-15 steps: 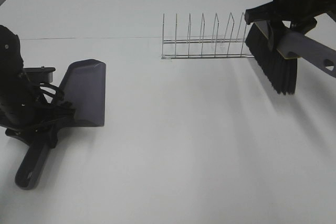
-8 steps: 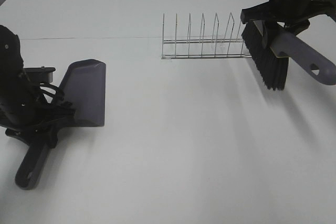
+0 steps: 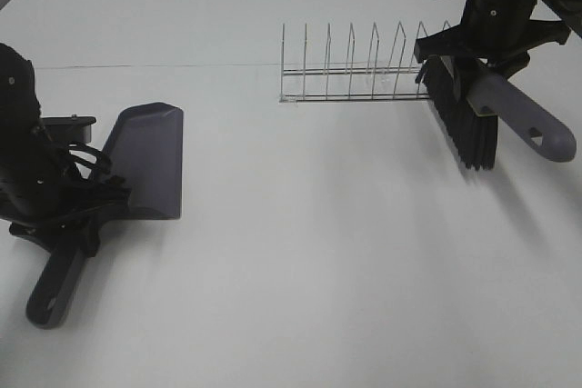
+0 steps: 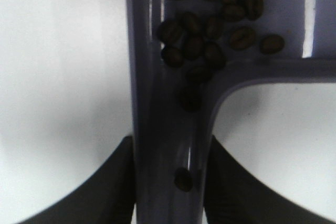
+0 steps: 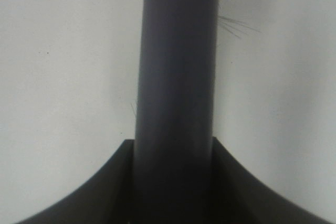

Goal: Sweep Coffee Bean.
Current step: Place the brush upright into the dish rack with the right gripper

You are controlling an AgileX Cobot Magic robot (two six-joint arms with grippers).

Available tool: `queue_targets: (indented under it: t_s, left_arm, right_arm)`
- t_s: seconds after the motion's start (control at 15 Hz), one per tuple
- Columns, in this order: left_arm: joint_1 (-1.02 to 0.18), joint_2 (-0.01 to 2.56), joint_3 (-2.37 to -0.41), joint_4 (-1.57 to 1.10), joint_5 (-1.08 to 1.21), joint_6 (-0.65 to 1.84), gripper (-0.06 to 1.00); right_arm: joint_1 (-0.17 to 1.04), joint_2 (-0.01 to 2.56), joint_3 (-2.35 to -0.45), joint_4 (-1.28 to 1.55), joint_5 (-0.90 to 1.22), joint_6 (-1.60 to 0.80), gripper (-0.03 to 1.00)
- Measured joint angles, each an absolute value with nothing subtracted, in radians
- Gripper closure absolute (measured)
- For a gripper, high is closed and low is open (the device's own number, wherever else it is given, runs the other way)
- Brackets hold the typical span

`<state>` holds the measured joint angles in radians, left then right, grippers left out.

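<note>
My right gripper [image 5: 173, 182] is clamped on the grey handle of the brush [image 3: 468, 124], whose black bristles appear to hang clear of the white table [image 3: 318, 279], just beside the near end of the wire rack [image 3: 350, 74]. Across the table, my left gripper [image 4: 168, 182] is closed on the handle of the dustpan [image 3: 145, 156], which lies flat and well apart from the brush.

The coffee bean cluster [image 4: 210, 30] sits inside the pan, heaped against the back wall where the handle joins. Two beans have strayed into the handle's channel, one of them close to the jaws. I see no beans loose on the table from the high camera.

The danger, as I judge it, is the load itself. If I lift the pan handle-low, beans could run down that channel and drop off. If I tip it forward, they could spill over the lip. On the other side, a careless swing could catch the bristles in the rack's wires and drag it.
</note>
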<state>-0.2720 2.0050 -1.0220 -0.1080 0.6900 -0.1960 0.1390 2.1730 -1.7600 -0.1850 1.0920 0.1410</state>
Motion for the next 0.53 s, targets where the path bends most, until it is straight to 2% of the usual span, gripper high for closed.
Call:
queue_targets:
  t_s: [0.53]
  left_arm:
    - [-0.272,2.005,-1.022,-0.108,0.690,-0.196,0.62]
  right_arm:
    - [0.139,2.203,-1.800,-0.217,0.971,0.160,0.68]
